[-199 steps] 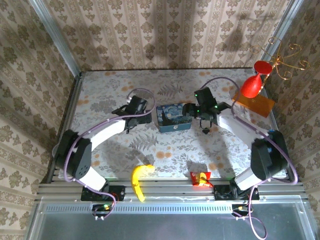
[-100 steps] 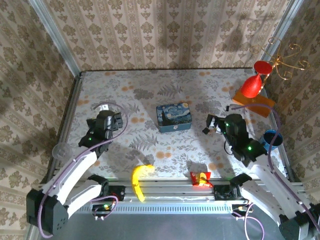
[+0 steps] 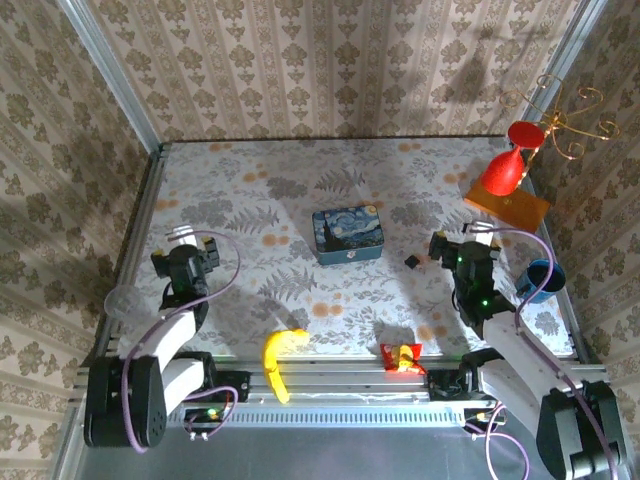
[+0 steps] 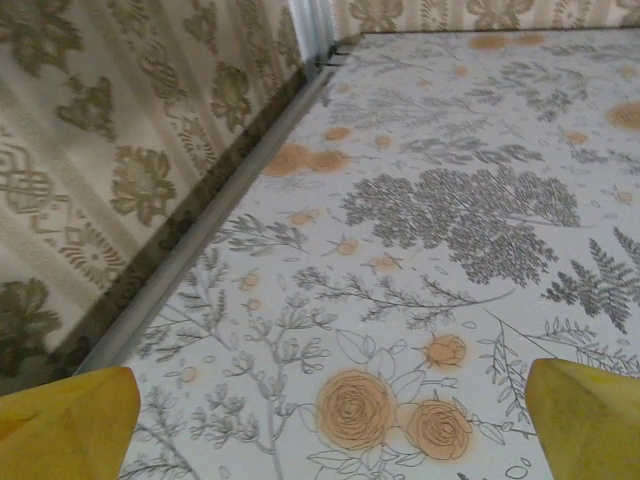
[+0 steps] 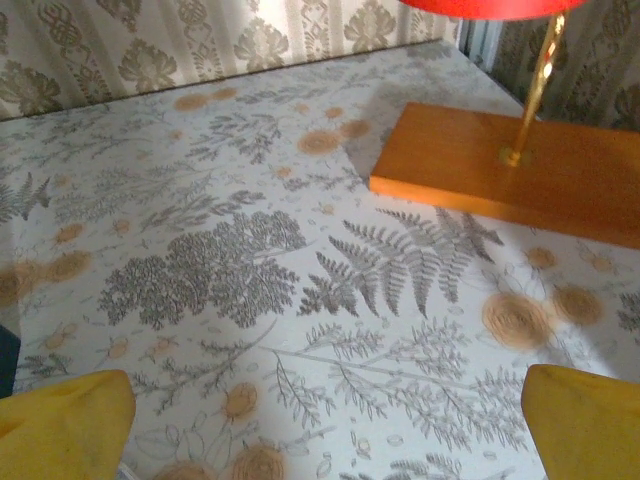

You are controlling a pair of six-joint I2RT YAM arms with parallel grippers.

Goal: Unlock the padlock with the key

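So here's where it stood. The blue tin box [image 3: 347, 234] with the night-sky painting sat about mid-table [image 3: 300, 180]. A tiny dark thing lay flat on the cloth just right of the box. I took it for the padlock [image 3: 411, 262], but it was honestly too small to make out a shackle or any key, so I couldn't tell if it was locked or open. It wasn't touching the box.

The left gripper [image 3: 185, 245] hung well off to the left of the box, near the table's edge rail. From its wrist cam the yellow pads [image 4: 62, 422] were spread as wide as they go, one in each bottom corner, with nothing but flowery tablecloth between them.

The right gripper [image 3: 458, 240] was to the right of the box, just past that little dark thing and apart from it. Same deal there: jaws gaping, yellow pads [image 5: 60, 418] far apart, gripping nothing.

Other bits: a banana [image 3: 280, 358] and a red snack packet [image 3: 402, 357] lay nearer the arms' bases than the box. A red goblet [image 3: 503, 172] on a gold rack with an orange base stood beyond the right gripper, far right of the box, and a blue cup [image 3: 540, 280] sat at the far right edge.
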